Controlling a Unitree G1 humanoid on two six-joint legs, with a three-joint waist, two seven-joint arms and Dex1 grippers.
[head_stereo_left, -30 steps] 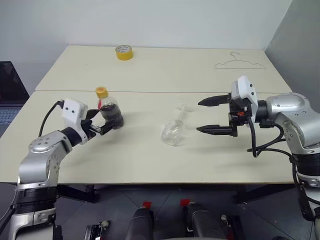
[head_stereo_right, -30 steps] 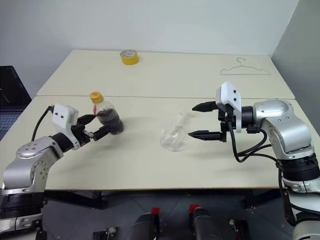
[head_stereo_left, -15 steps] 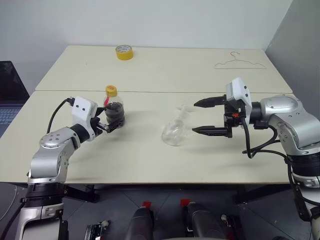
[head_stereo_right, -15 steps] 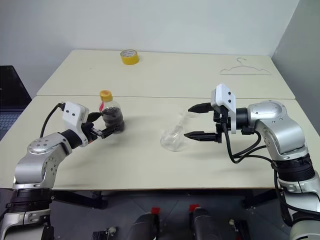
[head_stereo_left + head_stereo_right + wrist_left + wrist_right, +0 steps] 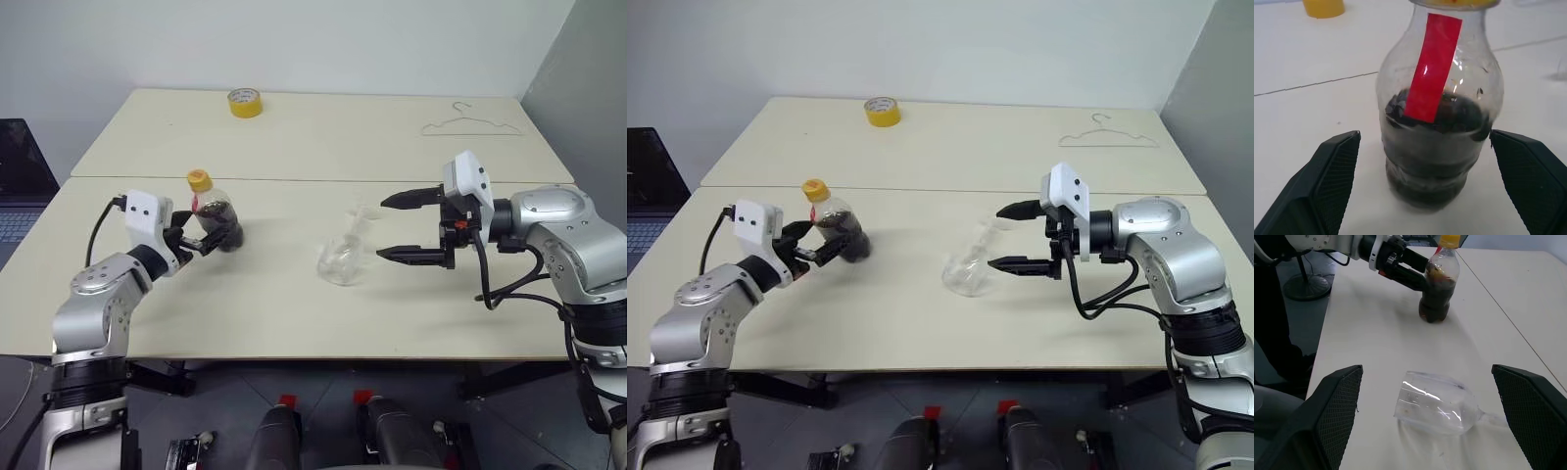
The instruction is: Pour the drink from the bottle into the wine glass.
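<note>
Clear plastic bottle (image 5: 217,217) of dark cola stands left of centre between the spread, ungripping left gripper (image 5: 192,244), while the right gripper (image 5: 399,227) gapes beside the toppled clear stemmed wine glass (image 5: 340,257).

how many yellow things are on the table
2: the tape roll at the far edge, and the cap on the bottle near the left gripper.

Head stereo overlooks table (image 5: 294,323); wrist cams close, both showing bottle (image 5: 1437,122).
</note>
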